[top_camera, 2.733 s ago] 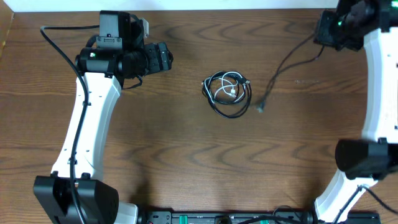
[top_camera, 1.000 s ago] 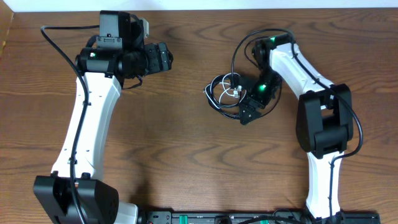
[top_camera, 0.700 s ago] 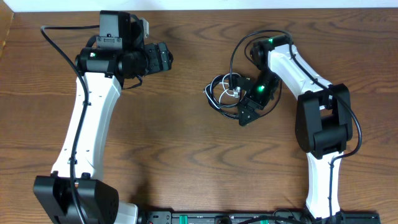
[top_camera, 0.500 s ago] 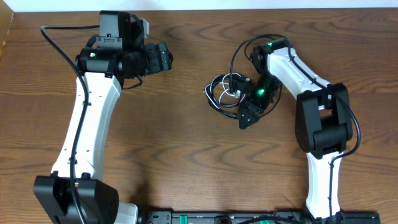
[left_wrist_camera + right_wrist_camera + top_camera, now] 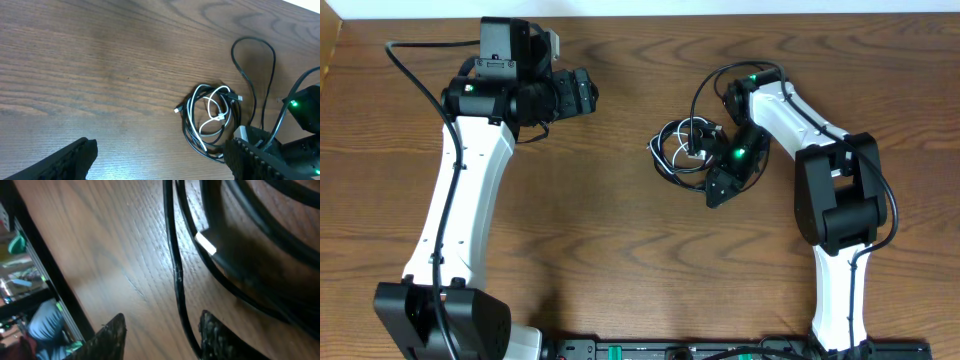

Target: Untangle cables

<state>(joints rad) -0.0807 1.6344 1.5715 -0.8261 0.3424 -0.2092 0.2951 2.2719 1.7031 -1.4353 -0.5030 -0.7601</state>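
Note:
The cables [image 5: 672,172] lie as one coiled bundle at the table's middle, black loops around a white cord [image 5: 692,143]. The left wrist view shows the same bundle [image 5: 218,117] ahead at the right. My right gripper [image 5: 717,190] is down at the bundle's lower right edge. In its wrist view the fingers stand partly apart [image 5: 162,335], with one black strand [image 5: 172,255] running between them close to the right finger [image 5: 215,335], and a gap still shows. A plug end with a white tip [image 5: 205,242] lies just beyond. My left gripper [image 5: 590,95] hovers open, well left of the bundle [image 5: 160,155].
The right arm's own thick black cable [image 5: 705,80] loops above the bundle, also seen in the left wrist view at the right edge. Wood table [image 5: 570,230] all around. A metal rail [image 5: 670,350] runs along the front edge.
The right arm came from the far right corner down onto the bundle's lower right edge. In the last half second its jaws have narrowed around a black strand. The left arm has not moved.

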